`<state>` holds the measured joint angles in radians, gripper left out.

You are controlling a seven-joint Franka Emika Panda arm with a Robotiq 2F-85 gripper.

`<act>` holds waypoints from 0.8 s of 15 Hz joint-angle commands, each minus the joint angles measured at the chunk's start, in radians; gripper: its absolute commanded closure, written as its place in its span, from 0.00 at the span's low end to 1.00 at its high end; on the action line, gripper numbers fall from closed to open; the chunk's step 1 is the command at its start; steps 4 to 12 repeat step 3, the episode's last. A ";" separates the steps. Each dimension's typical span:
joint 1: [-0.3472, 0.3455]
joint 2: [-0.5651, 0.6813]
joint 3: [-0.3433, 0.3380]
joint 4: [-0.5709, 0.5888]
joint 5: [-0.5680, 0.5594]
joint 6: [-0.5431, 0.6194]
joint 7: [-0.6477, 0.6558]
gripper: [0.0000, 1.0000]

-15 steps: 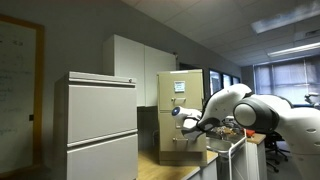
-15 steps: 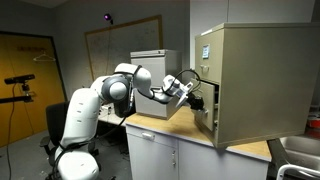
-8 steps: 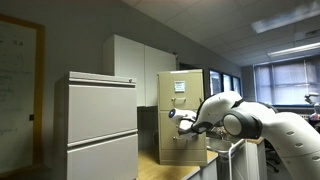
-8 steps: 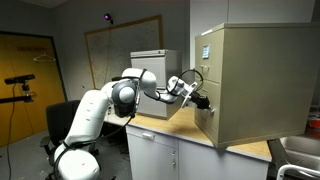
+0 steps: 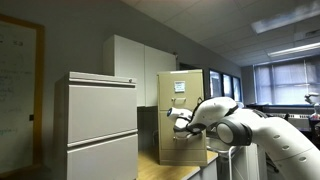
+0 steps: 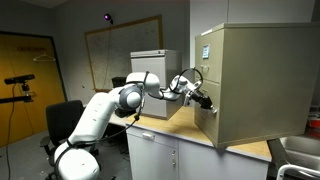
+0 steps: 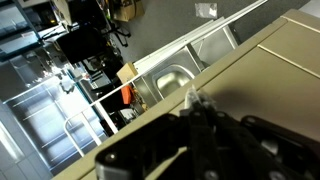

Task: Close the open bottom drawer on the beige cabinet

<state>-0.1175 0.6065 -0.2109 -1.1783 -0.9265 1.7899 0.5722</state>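
The beige cabinet (image 5: 186,105) (image 6: 255,80) stands on a counter, with a white-and-blue paper on its upper front. Its bottom drawer (image 5: 181,147) (image 6: 206,124) looks almost flush with the cabinet face in both exterior views, with no dark gap showing. My gripper (image 5: 178,121) (image 6: 203,100) is shut and empty. Its fingertips press against the tan drawer front. In the wrist view the dark closed fingers (image 7: 193,100) touch the tan metal surface (image 7: 275,75). The drawer's handle is visible in the second exterior view.
A wider pale grey-white lateral cabinet (image 5: 100,125) (image 6: 155,68) stands beside the beige one. A tall white cupboard (image 5: 130,60) is behind. A wooden countertop (image 6: 165,128) and a steel sink (image 6: 300,150) (image 7: 172,82) lie below. An office chair (image 6: 62,122) stands near the arm's base.
The arm has stretched toward the cabinet and pushed the bottom drawer in. The dark opening seen earlier has closed up. The gripper stayed shut against the drawer front.
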 commanded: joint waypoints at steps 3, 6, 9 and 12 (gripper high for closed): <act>-0.080 0.165 -0.025 0.281 0.075 0.011 -0.118 1.00; -0.080 0.165 -0.025 0.281 0.075 0.011 -0.118 1.00; -0.080 0.165 -0.025 0.281 0.075 0.011 -0.118 1.00; -0.080 0.165 -0.025 0.281 0.075 0.011 -0.118 1.00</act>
